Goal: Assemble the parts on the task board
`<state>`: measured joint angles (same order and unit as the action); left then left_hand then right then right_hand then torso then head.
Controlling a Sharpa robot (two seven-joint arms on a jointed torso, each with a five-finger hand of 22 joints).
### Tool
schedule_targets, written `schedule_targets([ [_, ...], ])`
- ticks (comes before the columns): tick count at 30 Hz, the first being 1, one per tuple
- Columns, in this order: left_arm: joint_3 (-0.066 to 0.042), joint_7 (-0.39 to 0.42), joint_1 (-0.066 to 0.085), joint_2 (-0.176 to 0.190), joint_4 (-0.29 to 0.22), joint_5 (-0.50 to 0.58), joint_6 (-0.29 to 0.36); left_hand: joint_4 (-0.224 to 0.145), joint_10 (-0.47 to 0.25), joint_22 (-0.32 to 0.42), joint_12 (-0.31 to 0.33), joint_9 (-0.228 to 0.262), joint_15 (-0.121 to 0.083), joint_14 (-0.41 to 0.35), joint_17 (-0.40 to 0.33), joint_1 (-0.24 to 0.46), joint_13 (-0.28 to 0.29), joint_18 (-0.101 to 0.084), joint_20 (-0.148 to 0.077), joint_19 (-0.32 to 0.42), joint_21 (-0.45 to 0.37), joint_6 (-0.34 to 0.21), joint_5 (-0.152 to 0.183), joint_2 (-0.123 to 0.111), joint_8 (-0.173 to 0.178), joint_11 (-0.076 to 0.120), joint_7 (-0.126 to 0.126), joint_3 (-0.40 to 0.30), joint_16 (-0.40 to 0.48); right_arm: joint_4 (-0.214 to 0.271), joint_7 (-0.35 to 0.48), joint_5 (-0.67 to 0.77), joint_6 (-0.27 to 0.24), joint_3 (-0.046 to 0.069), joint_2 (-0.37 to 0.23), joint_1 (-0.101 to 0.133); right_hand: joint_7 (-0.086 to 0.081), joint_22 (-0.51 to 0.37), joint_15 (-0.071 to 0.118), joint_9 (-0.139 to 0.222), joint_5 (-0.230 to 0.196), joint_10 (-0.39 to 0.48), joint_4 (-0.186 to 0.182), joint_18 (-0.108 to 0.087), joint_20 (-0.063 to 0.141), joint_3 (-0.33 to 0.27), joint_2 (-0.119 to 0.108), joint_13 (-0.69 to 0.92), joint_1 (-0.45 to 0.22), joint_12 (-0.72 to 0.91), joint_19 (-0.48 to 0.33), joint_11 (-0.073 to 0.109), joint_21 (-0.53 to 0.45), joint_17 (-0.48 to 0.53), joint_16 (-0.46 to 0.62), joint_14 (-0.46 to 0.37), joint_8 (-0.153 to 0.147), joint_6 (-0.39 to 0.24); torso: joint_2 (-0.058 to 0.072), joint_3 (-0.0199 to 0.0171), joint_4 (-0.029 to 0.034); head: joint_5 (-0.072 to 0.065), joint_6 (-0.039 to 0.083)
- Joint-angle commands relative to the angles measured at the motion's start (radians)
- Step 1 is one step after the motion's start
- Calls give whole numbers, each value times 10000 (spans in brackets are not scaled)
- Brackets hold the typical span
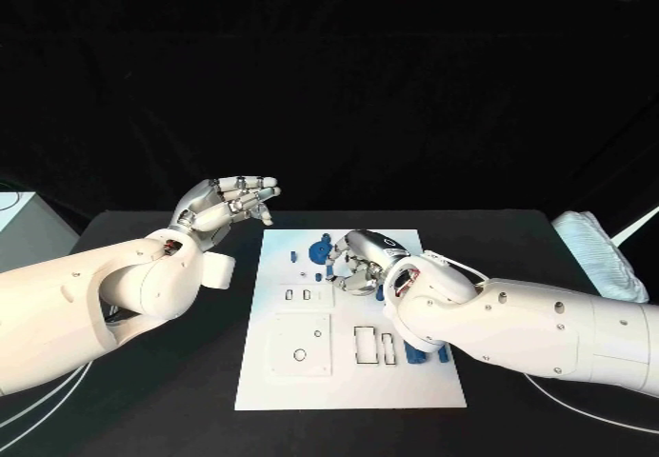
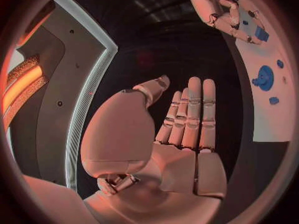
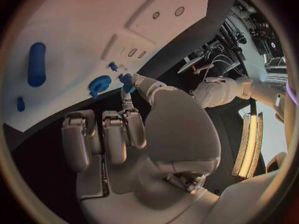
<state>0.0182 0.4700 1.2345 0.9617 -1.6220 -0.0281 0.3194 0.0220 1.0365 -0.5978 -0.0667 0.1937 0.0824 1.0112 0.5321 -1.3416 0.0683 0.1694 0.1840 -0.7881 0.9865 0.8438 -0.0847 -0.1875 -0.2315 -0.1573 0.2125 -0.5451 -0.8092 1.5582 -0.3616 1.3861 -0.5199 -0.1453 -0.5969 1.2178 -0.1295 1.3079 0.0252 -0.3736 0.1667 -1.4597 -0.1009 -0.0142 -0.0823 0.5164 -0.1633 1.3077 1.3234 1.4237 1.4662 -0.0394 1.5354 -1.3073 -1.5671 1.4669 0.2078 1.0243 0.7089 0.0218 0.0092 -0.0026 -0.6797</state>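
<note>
The white task board (image 1: 350, 381) lies in the middle of the black table. My right hand (image 1: 360, 267) is low over the board's far half, fingers curled, pinching a small blue part (image 3: 126, 79) at its fingertips; the same part (image 2: 261, 34) is seen beside that hand (image 2: 218, 7). A blue gear (image 1: 320, 251) (image 3: 98, 84) (image 2: 264, 77) sits just left of the hand. A long blue pin (image 3: 36, 63) and small blue pieces (image 3: 20, 103) lie on the board. My left hand (image 1: 233, 200) (image 2: 187, 119) is raised off the board's far left corner, fingers straight, holding nothing.
Rectangular slots (image 1: 369, 345) and a square plate with a hole (image 1: 300, 354) mark the board's near half. More blue parts (image 1: 416, 352) lie by my right forearm. A pale bundle (image 1: 597, 252) sits at the table's right edge, a white box (image 1: 28, 224) at the left.
</note>
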Motion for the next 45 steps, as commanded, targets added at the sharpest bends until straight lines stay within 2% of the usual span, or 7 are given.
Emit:
schedule_targets([
  [1, -5, 20, 5, -8, -41, -4, -149, 13, -61, -13, -19, 15, 20, -77, -9, 37, 9, 136, 12, 62, 43, -72, 59, 39, 50, 11, 17, -18, -58, -93, -357, 782, 139, -6, 173, -88, 144, 2384, 65, -137, 37, -99, -30, 55, 61, 39, -14, 1373, -103, 28, 868, 44, 40, -2576, -14, 1025, 151, 160, 20, -5, 13, -6, -38],
  [15, -5, -9, 6, 37, -83, -15, -143, 13, -61, -13, -19, 15, 20, -77, -9, 37, 9, 136, 12, 62, 43, -72, 59, 39, 50, 11, 17, -18, -58, -365, -736, 1238, 578, -49, 687, -408, 174, 2376, 90, -164, 0, -133, -91, 52, 87, -16, -89, 1398, -312, 45, 864, 70, 28, -2562, -8, 1021, 208, 175, 12, -18, 5, 73, -134],
  [20, -5, -13, 7, 38, -93, -16, -148, 13, -61, -13, -19, 15, 20, -77, -9, 37, 9, 136, 12, 62, 43, -72, 59, 39, 50, 11, 17, -18, -58, -454, -805, 1324, 576, -72, 809, -466, 175, 2370, 93, -165, -2, -143, -96, 50, 89, -21, -95, 1409, -328, 57, 860, 71, 20, -2558, -7, 1020, 211, 174, 17, -20, 23, 69, -147],
  [28, -5, -19, 7, 47, -110, -20, -148, 13, -61, -13, -19, 15, 20, -77, -9, 37, 9, 136, 12, 62, 43, -72, 59, 39, 50, 11, 17, -18, -58, -612, -836, 1422, 557, -80, 953, -537, 179, 2357, 96, -167, -2, -142, -106, 45, 92, -24, -100, 1407, -357, 52, 850, 75, 3, -2543, -1, 1017, 216, 169, 19, -18, 5, 96, -172],
  [45, -6, -23, 7, 35, -99, -40, -170, 13, -61, -13, -19, 15, 20, -77, -9, 37, 9, 136, 12, 62, 43, -72, 59, 39, 50, 11, 17, -18, -58, -881, -836, 1484, 473, -86, 1129, -698, 171, 2327, 99, -164, -10, -134, -112, 34, 99, -37, -141, 1398, -408, 36, 829, 73, -37, -2533, 3, 1014, 206, 120, 29, -25, 9, 116, -242],
])
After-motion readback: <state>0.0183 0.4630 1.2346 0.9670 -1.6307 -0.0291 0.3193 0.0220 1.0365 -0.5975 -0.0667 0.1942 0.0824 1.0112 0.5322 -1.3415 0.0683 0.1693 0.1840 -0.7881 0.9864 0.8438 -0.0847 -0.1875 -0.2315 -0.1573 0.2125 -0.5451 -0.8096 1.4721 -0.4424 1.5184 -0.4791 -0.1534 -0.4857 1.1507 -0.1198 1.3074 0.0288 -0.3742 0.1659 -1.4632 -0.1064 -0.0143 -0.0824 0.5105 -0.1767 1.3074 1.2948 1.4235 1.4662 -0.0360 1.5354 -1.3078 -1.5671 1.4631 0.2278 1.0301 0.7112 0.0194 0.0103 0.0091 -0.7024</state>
